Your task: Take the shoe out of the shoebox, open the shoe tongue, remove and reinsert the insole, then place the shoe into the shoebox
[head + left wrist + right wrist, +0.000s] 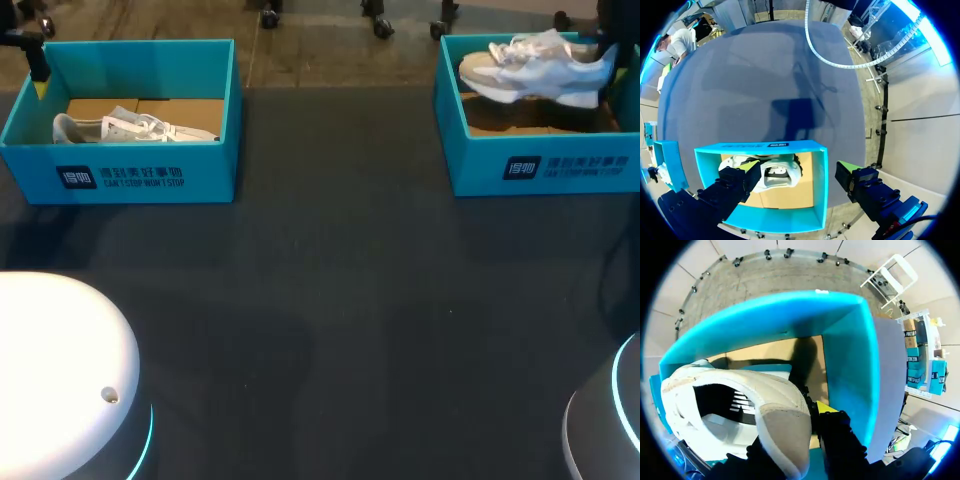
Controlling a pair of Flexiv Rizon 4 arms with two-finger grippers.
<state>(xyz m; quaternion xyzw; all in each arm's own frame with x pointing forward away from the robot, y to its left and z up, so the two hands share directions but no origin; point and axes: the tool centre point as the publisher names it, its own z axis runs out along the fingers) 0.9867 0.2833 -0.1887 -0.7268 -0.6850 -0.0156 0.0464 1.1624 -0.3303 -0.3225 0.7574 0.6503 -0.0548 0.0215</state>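
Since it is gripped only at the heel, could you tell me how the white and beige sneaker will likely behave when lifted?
The white and beige sneaker probably sags toe-down, as the right gripper holds only its heel. Its padded collar may flex and slip; the thick sole looks stiff.

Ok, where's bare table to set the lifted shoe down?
Bare table runs between the left shoebox and the right shoebox, and all along their near sides. Both boxes are crowded: the left shoe lies inside one, the right shoe is raised above the other.
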